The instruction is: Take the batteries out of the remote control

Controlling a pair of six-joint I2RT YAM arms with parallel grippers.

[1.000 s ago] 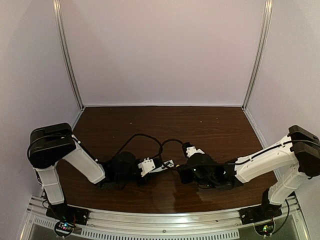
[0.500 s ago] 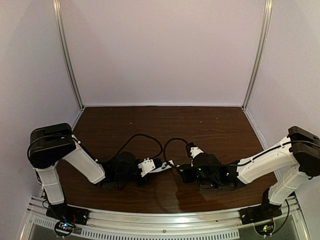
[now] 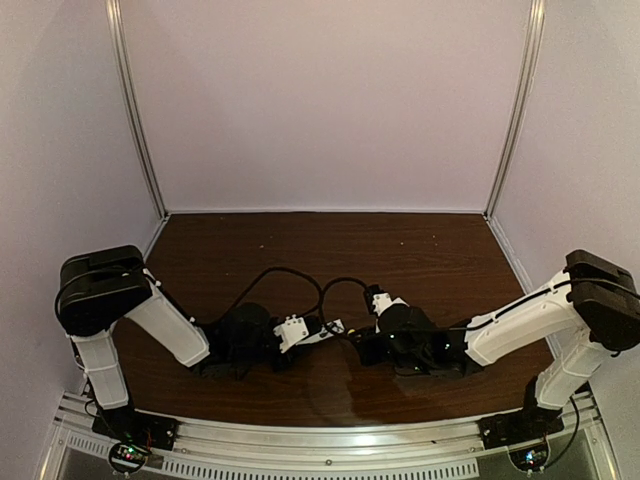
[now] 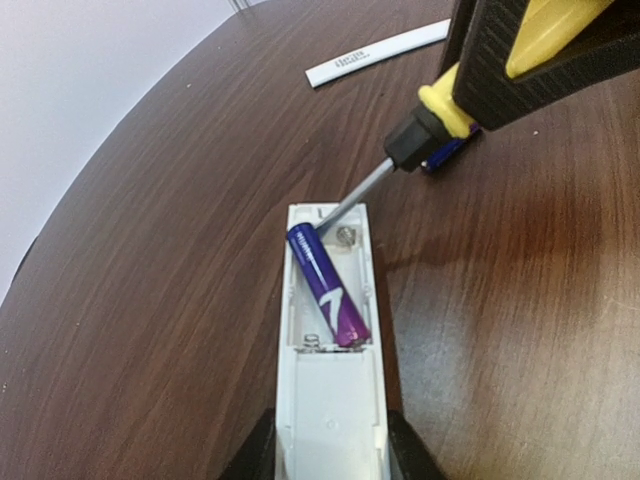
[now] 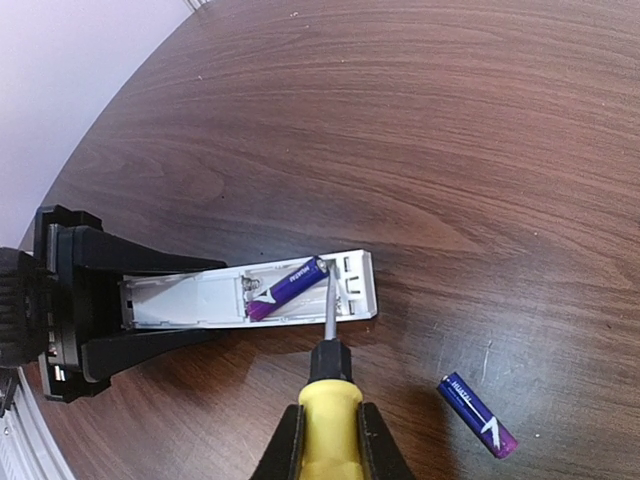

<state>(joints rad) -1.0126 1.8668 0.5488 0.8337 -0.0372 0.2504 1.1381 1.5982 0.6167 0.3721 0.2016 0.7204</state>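
My left gripper (image 4: 330,452) is shut on the white remote control (image 4: 330,400), which lies flat with its battery bay open. One purple-blue battery (image 4: 328,285) sits askew in the bay. My right gripper (image 5: 330,440) is shut on the yellow-handled screwdriver (image 5: 330,400), and the metal tip rests at that battery's (image 5: 287,287) end nearest the remote control's (image 5: 190,300) end wall. A second battery (image 5: 478,415) lies loose on the table, to the right of the screwdriver. In the top view both grippers meet at the table's near middle, left (image 3: 290,336) and right (image 3: 368,342).
A thin flat white cover strip (image 4: 375,55) lies on the dark wooden table (image 3: 330,250) beyond the remote. Black cables (image 3: 290,275) loop above the two wrists. Pale walls enclose the table on three sides.
The right arm drew slightly to the right, then came back toward the remote. The left arm and the remote stayed still.
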